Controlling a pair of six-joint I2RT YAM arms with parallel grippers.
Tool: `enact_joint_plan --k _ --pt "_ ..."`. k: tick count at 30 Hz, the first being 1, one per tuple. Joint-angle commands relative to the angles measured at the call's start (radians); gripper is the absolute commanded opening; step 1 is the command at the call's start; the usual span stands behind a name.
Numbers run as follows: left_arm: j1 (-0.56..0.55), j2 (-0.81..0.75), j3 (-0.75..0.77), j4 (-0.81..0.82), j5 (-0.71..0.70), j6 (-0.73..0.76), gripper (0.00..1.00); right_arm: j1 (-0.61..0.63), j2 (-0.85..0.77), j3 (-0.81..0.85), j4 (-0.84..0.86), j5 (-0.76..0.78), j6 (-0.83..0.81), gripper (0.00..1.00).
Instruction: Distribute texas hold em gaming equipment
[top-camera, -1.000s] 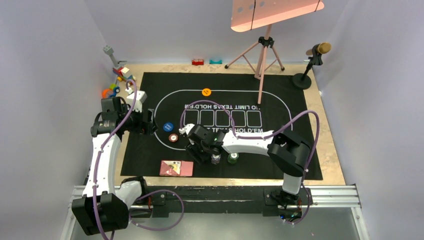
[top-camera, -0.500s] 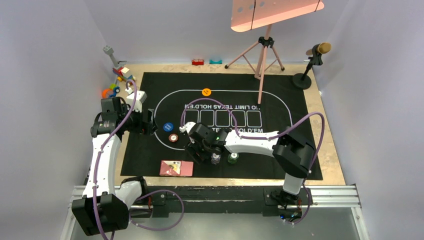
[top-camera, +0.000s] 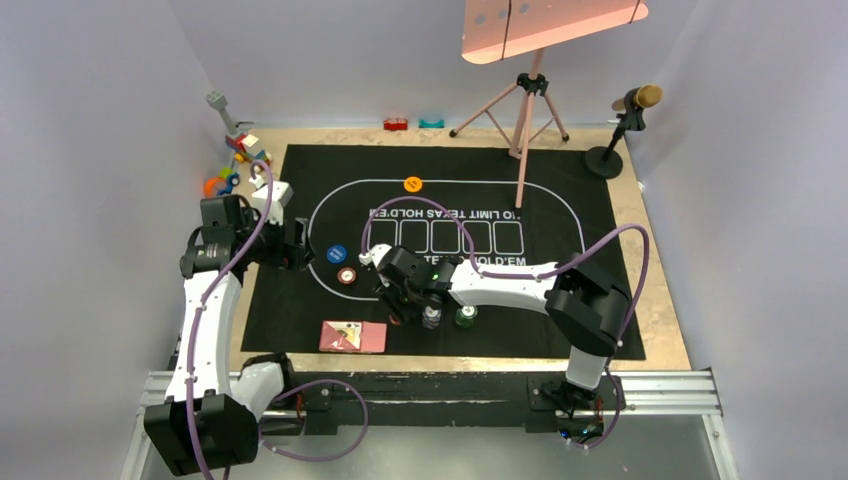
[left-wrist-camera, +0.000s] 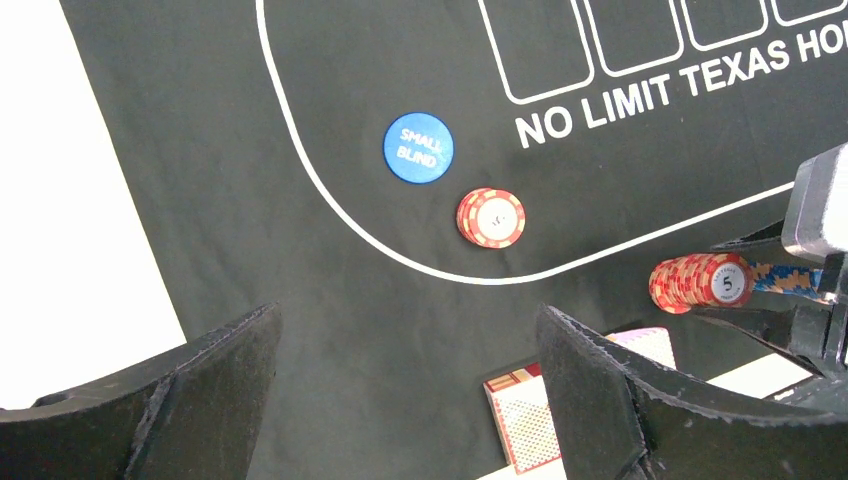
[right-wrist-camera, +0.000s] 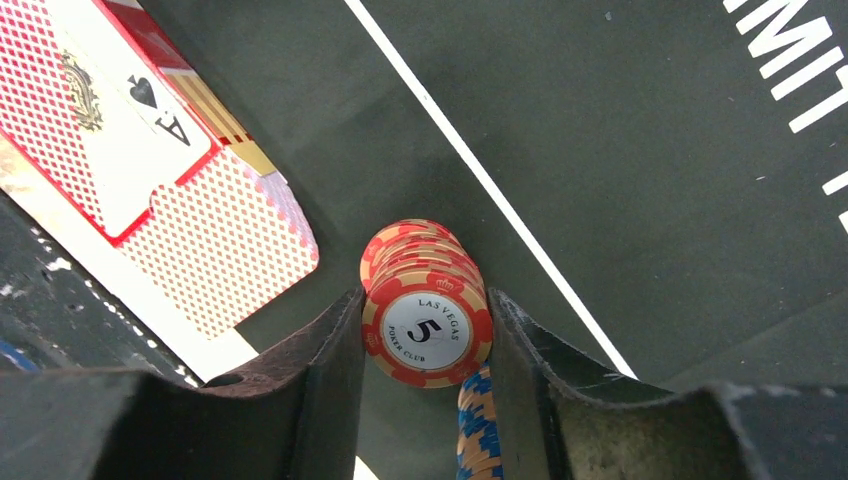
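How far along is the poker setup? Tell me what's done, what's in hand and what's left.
Done: the blue button, a short red stack beside it and the orange button lie on the mat. In hand: the right fingers clamp a stack of red 5 chips; the left fingers are open, empty. Left: the cards, blue chips and green chips near the front edge.

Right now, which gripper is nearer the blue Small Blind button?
Left. The left gripper hangs open just left of the blue button; the right gripper is farther off, clamping a red chip stack near the cards.
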Motion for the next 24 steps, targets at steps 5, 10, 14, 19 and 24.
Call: enact_joint_plan --k 5,10,14,19,24 --pt "0.008 -0.016 -0.01 0.038 0.025 0.015 1.0 0.002 -0.069 0.033 0.0 0.013 0.008 0.25" --pt "0.008 -0.016 -0.011 0.039 0.026 0.014 1.0 -0.007 -0.106 0.09 -0.046 0.057 -0.011 0.22" --pt "0.008 -0.011 -0.01 0.039 0.027 0.015 1.0 -0.084 -0.127 0.169 -0.074 0.049 -0.029 0.16" --pt "0.008 -0.011 -0.011 0.036 0.031 0.017 1.0 -0.255 -0.067 0.308 -0.076 0.066 -0.037 0.15" --pt "0.008 -0.011 -0.01 0.036 0.035 0.019 1.0 -0.396 0.108 0.504 -0.09 0.105 -0.048 0.15"
